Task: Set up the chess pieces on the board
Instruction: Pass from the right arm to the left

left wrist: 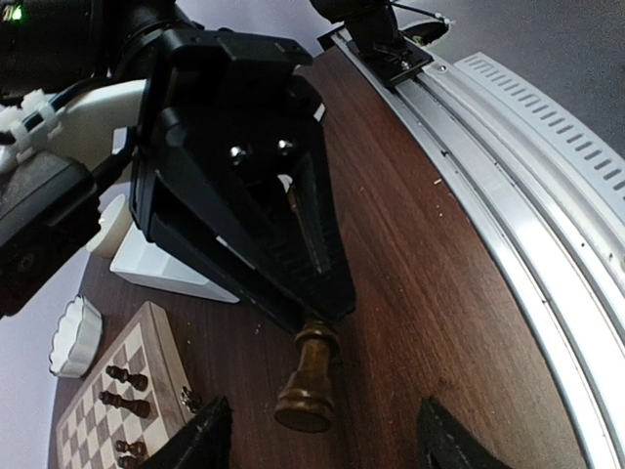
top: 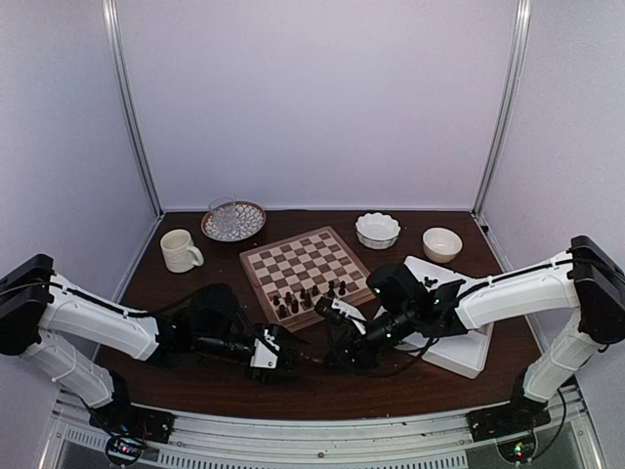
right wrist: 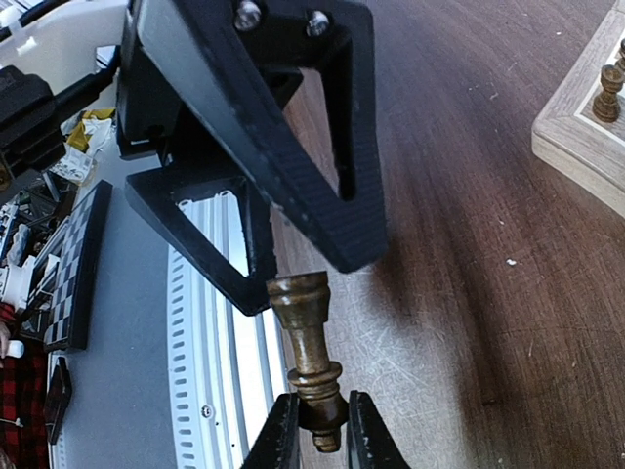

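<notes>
Firstly, left gripper (left wrist: 326,438): jaws apart, one finger either side of the piece's base; no contact visible.
Board (top: 303,259): flat on the tabletop (top: 176,298), behind both grippers; dark pieces (top: 308,295) stand on its near rows, none seen on the far rows.
Dark chess piece (left wrist: 311,366): off the board, held over the tabletop between the two grippers, base pointing toward the left arm; which figure it is cannot be told.
Handling: judged light and rigid, turned wood with a smooth and probably slippery finish; the narrow stem could pivot or squirt out of a loose pinch.
Hold point: judged best just above the wide base or at the collar, where the flare stops it sliding through.
Right gripper (right wrist: 317,430): jaws clamped on the piece's head end, just past the collar.
White tray (top: 459,352): under the right arm, to the right of the board; contents not legible.
</notes>
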Robot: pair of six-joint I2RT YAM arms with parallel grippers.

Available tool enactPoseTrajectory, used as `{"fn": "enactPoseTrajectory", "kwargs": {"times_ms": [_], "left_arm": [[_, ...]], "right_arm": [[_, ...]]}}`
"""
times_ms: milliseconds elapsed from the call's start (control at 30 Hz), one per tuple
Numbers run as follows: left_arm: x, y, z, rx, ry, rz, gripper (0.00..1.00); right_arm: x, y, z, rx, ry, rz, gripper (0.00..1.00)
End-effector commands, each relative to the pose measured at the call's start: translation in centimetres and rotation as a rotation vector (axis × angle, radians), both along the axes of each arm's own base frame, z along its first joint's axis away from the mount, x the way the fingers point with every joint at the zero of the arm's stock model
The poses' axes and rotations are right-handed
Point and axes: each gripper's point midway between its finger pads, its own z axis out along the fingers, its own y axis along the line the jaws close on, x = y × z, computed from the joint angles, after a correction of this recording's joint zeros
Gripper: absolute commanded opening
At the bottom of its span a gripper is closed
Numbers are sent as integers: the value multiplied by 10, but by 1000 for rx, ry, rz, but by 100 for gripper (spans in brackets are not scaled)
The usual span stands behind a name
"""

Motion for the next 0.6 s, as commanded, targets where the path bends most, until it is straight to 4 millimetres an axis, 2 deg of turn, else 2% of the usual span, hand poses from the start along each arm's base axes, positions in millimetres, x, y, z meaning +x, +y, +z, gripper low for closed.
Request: {"fn": "enactPoseTrajectory", "kwargs": {"times_ms": [0,200,433,567], "left_arm": [[3,-9,12,-31,-32,-8,62],[0,-12,14,-40,-47,-12,60],[-2,-13,17,-46,-38,-19,36],[-2,-13,17,-48,-40,-17,25]], "right_arm": [[-4,10,13,54,-6,31,11],[-4,13,11,58,8,33,11],[-5,16,12,72,19,39,11],[-4,17,14,84,24,41,11]]}}
